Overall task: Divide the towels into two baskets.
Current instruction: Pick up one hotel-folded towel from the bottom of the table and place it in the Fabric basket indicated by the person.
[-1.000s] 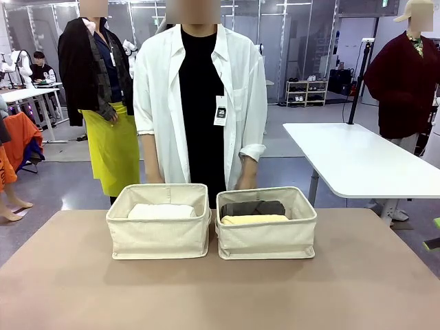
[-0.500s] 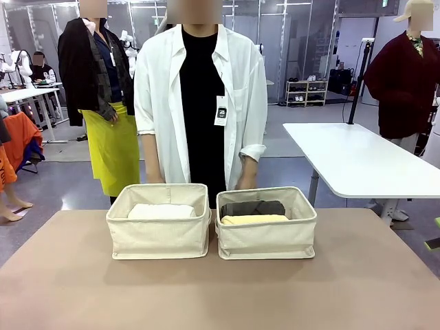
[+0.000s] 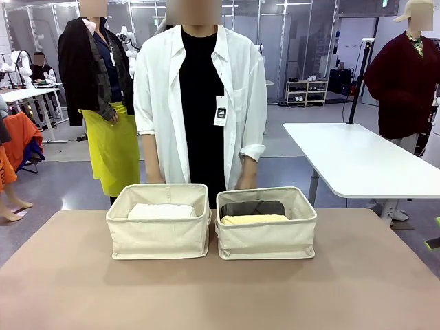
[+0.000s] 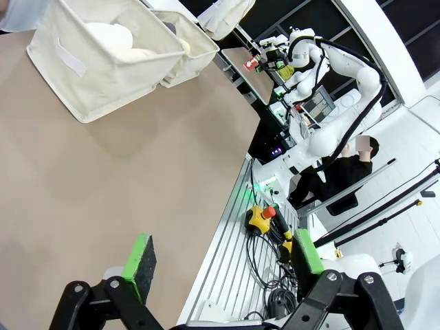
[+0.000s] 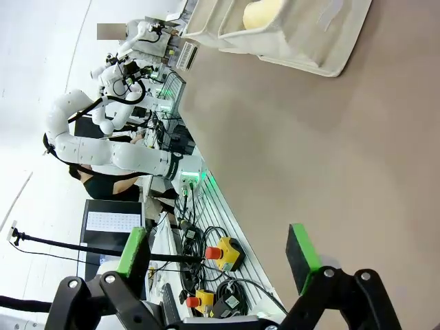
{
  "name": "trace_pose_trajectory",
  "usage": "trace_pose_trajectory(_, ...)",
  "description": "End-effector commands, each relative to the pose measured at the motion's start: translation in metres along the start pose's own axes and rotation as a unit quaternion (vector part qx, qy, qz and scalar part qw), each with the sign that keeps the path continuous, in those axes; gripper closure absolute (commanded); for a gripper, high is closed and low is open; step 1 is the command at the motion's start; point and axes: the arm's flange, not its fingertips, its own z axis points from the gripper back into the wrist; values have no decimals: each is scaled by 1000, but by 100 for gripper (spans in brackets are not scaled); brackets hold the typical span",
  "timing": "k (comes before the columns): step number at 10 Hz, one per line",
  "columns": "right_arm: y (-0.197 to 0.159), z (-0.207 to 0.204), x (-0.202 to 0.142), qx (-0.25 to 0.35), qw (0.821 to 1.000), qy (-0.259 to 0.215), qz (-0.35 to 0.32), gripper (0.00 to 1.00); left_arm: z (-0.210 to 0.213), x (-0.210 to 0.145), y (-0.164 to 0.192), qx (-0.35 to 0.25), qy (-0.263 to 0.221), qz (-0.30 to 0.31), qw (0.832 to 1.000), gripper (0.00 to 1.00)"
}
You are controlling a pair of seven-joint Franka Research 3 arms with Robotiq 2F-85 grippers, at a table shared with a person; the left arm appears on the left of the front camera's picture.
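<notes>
Two baskets sit side by side mid-table: the left basket point(image 3: 159, 230) holds a white towel point(image 3: 161, 211), the right basket point(image 3: 267, 232) grey point(image 3: 251, 207) and yellow point(image 3: 253, 220) ones (touching). Left gripper point(image 4: 223, 265) and right gripper point(image 5: 218, 256) both spread wide, holding nothing.

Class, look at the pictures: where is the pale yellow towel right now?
In the front view, the pale yellow towel lies in the right-hand basket, at its near side, with the dark grey towel just behind it.

The right gripper point(image 5: 220, 258) hangs with jaws wide apart above the table point(image 5: 330, 158), well short of a basket point(image 5: 295, 41) holding a pale yellow towel point(image 5: 261, 12).
</notes>
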Motion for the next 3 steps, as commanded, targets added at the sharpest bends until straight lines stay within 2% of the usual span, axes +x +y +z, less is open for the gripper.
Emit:
trace_pose_trajectory(1,4,-5,-4,-3,1000,-3,3,0,1,-1,-6,0,-5,1,1000,0)
trace_pose_trajectory(3,4,-5,-4,-3,1000,-3,3,0,1,-1,-6,0,-5,1,1000,0)
